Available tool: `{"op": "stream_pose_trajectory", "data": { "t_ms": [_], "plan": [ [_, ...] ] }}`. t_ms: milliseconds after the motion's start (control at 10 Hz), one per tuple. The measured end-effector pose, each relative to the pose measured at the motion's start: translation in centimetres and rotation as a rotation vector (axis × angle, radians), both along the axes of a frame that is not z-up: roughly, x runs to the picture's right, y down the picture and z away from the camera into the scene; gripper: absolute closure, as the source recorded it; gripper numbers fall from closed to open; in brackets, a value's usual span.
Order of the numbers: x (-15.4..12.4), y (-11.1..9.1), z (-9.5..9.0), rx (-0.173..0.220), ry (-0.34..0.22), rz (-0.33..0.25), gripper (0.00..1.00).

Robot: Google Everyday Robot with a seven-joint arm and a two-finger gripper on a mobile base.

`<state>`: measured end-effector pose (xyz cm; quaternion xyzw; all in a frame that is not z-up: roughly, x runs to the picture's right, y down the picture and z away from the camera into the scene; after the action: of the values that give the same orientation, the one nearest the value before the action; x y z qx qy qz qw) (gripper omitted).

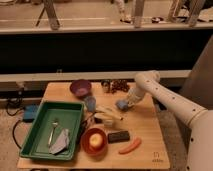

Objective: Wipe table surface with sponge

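Observation:
The light tan wooden table surface (pixel 145 125) has a small dark logo mark (pixel 157 160) near its front right corner. The small light-blue sponge (pixel 120 104) lies against the tabletop right of centre, toward the back. My gripper (pixel 127 103) reaches down from the white arm (pixel 160 92) on the right. It is shut on the sponge and holds it on the wood. The sponge sits just right of some pale yellowish items (pixel 107 115).
A green tray (pixel 37 137) at the left holds a fork (pixel 54 127) and a grey cloth (pixel 61 142). Also on the table: purple bowl (pixel 80 88), blue-grey cup (pixel 90 103), red bowl (pixel 94 141), dark brown block (pixel 118 136), orange stick (pixel 130 146), dark items (pixel 117 86) at the back.

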<state>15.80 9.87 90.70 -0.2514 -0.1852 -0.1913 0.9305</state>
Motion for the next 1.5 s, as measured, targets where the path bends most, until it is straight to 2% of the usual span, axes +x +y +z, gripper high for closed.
{"op": "stream_pose_trajectory", "data": {
  "t_ms": [300, 600, 800, 1100, 1500],
  "plan": [
    [1.2, 2.3, -2.1, -0.033, -0.020, -0.027, 1.00],
    [5.4, 3.5, -4.4, -0.049, 0.001, -0.006, 1.00],
    [7.7, 3.8, -4.9, -0.052, 0.031, 0.009, 1.00],
    [10.4, 3.4, -4.5, -0.039, 0.088, 0.052, 1.00],
    [10.6, 1.3, -2.4, -0.006, 0.117, 0.083, 1.00]
  ]
}}
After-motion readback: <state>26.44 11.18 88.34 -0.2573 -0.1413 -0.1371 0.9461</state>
